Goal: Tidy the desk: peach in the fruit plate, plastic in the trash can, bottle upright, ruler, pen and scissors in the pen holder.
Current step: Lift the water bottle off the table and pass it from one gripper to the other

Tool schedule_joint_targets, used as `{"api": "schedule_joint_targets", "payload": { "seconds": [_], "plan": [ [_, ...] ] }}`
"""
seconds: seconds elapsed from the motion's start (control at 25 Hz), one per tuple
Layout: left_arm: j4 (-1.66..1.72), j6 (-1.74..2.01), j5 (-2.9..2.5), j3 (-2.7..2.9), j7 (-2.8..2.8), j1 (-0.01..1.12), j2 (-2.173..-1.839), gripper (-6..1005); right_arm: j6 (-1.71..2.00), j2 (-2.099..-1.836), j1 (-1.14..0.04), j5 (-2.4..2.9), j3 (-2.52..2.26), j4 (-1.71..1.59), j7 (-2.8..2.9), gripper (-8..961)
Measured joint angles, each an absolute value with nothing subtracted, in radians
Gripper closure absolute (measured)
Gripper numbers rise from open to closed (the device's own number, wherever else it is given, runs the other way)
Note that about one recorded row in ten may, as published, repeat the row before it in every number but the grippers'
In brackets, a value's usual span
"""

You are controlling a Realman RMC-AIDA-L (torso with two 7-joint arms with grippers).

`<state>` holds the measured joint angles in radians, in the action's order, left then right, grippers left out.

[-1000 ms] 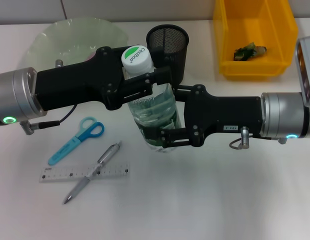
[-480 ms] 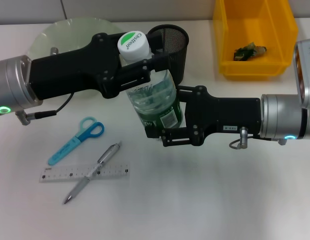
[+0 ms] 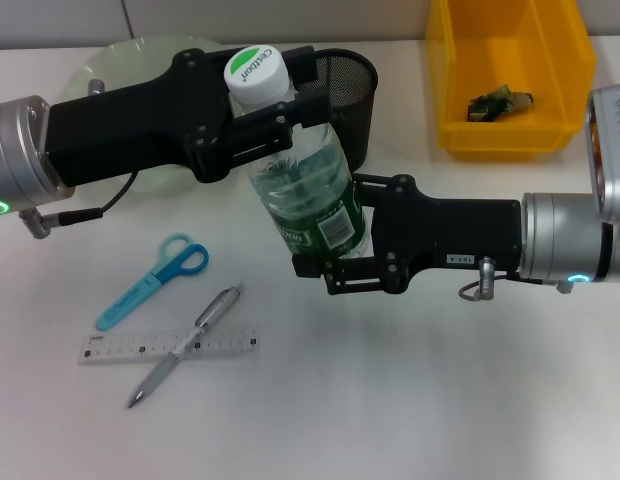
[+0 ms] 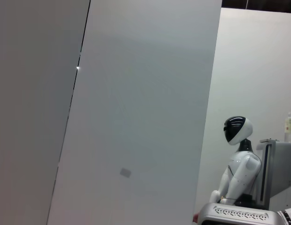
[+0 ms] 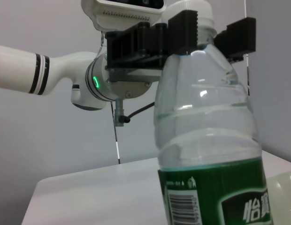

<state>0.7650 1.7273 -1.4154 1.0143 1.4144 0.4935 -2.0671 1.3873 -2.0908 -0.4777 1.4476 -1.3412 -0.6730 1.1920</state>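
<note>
Desk (image 3: 410,420), white, carried everything. Largest to smallest:

Left gripper (image 3: 275,112) reached in from the desk's left edge, clamped on the bottle (image 3: 305,195) at the neck, just under the white-and-green cap (image 3: 255,66). Over the last second it had risen, carrying the bottle's top with it; the cap now sat level with the pen holder's rim rather than in front of it. The right wrist view confirmed the clamp: black finger pads (image 5: 183,30) pressed either side of the neck.

Right gripper (image 3: 340,270) came in from the right edge, fingers open around the bottle's lower body at the green label. It had barely moved while the top swung, its fingers staying open.

Fruit plate (image 3: 115,60), far left corner, partly hidden under the left arm. Yellow bin (image 3: 510,130), far right corner, held a small crumpled scrap (image 3: 500,102).

Bottle stood between both grippers, mid-desk, touching or just in front of the mesh pen holder (image 3: 352,90); which, I could not tell. Judged: tilting toward vertical, uprighting step well along, base not yet set down.

Scissors (image 3: 152,281), ruler (image 3: 170,346) and pen (image 3: 185,345) lay toward the near left, pen crossing the ruler, untouched. No peach visible.
</note>
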Motion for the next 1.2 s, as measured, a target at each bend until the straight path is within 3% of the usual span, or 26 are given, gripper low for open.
{"api": "schedule_joint_targets", "payload": {
  "seconds": [1.2],
  "plan": [
    [0.823, 1.718, -1.390, 1.002, 1.456, 0.491, -2.063, 582, 1.361, -2.089, -0.475, 1.449, -1.331, -0.630, 1.174, 166]
  ]
}}
